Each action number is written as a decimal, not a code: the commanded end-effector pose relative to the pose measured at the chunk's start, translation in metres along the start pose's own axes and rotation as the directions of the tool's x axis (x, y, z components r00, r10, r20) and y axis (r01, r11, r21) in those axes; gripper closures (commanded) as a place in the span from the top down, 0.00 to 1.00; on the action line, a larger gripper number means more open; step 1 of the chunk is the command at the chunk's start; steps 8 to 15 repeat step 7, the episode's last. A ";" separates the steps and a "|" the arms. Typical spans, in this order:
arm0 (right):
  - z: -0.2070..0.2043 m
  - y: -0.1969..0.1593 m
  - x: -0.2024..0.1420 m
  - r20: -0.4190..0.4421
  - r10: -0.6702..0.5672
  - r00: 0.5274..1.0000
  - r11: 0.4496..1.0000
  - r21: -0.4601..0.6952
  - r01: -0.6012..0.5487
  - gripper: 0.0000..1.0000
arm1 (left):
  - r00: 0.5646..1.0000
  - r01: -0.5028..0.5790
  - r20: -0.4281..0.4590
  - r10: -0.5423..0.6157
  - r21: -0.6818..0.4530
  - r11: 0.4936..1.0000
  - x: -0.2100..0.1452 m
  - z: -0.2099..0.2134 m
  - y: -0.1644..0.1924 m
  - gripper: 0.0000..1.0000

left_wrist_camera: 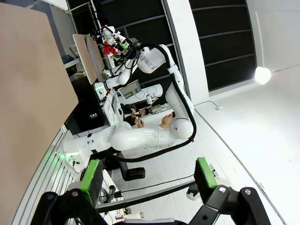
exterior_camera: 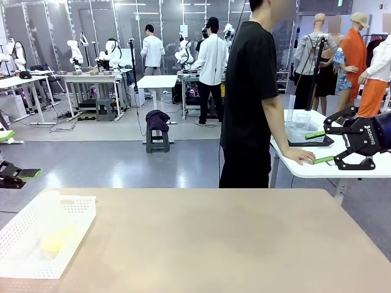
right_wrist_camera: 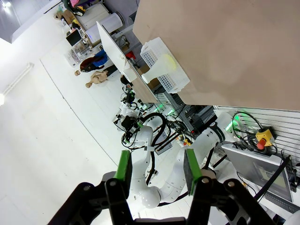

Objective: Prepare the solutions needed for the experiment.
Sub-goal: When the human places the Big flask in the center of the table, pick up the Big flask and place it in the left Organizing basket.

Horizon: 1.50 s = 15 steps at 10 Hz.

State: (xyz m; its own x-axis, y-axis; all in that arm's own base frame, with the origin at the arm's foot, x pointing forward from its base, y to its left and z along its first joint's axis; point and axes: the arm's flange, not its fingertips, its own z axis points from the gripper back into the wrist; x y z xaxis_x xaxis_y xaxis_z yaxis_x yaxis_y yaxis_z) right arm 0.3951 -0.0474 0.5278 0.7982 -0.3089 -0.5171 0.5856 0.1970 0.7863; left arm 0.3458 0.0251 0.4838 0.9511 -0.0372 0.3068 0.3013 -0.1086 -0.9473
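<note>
The solutions show as a pale yellow tint low in a translucent plastic container that stands upright inside a white perforated tray at the near left edge of the tan counter. In the right wrist view the same tray hangs over the counter's edge with the yellowish container in it.

Well to the right of the tray, above the counter's far right corner, the right pincer is held level in the air, its green-padded fingers spread and pointing toward the person; white lettering on its black body reads "ROBOTIQ". From its own wrist camera the right pincer is spread with nothing between its pads.

Above and beyond the tray, at the far left edge of the front view and high, the left pincer shows a green pad. In its wrist view the left pincer is spread wide and holds nothing.

Beyond the counter a person in a black T-shirt stands sideways, one hand resting flat on a white table behind.
</note>
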 end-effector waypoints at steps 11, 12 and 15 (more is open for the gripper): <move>0.001 0.001 -0.001 -0.007 0.007 1.000 1.000 0.011 -0.007 0.57 | 1.000 0.004 -0.002 -0.004 0.002 1.000 0.000 -0.001 -0.001 1.00; 0.001 0.001 -0.001 -0.007 0.007 1.000 1.000 0.011 -0.007 0.57 | 1.000 0.004 -0.002 -0.004 0.002 1.000 0.000 -0.001 -0.001 1.00; 0.001 0.001 -0.001 -0.007 0.007 1.000 1.000 0.011 -0.007 0.57 | 1.000 0.004 -0.002 -0.004 0.002 1.000 0.000 -0.001 -0.001 1.00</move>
